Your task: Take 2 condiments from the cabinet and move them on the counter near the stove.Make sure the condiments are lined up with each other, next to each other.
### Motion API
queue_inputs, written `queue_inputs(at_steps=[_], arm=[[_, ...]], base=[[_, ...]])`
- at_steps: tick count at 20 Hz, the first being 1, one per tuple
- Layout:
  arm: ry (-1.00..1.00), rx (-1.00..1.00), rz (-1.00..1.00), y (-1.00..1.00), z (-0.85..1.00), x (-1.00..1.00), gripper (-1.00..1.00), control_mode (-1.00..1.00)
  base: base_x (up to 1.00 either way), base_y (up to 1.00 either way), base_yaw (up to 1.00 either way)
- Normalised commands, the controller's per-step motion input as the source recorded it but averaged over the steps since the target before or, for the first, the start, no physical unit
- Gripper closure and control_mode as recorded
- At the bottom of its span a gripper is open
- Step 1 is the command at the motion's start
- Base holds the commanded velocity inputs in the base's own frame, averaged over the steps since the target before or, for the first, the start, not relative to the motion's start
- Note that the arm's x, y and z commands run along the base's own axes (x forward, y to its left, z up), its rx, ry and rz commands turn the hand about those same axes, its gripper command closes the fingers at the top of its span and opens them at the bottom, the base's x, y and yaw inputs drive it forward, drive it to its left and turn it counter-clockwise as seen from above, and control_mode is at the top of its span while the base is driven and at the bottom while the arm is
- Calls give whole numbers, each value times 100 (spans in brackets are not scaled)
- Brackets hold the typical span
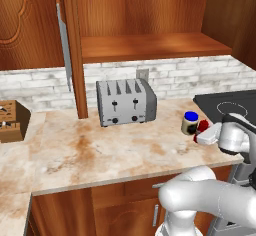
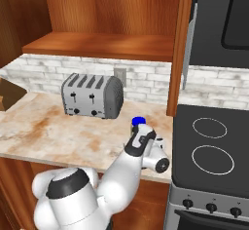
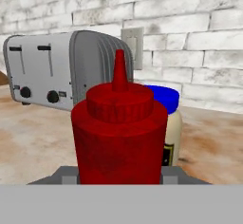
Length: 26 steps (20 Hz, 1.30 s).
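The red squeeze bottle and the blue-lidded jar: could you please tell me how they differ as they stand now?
The red squeeze bottle is all red with a pointed cap; the cream jar has a flat blue lid and a dark label. In the hand view the bottle stands nearer, in the shut claw, while the jar stands free just behind it. Both are upright, by the stove on the counter.

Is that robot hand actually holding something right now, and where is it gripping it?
Yes: the gripper is shut on the red squeeze bottle, clamping its lower body, beside the cream jar.
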Motion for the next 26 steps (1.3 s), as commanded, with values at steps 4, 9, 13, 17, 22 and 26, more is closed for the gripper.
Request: queue_inputs(at_steps=[4,9,13,17,22,26], arm=[[0,0,1,-15,-27,16,100,-100],[-3,0,1,-3,-20,13,100,-100],[-4,0,2,-4,-18,4,100,-100],[-5,0,2,0,-17,0,100,-100],[-8,0,2,0,-9,0,100,-100],[-11,0,3,0,-4,0,100,-100]], base=[[0,0,0],[0,0,0],[0,0,0],[0,0,0],[0,0,0],[0,0,0]])
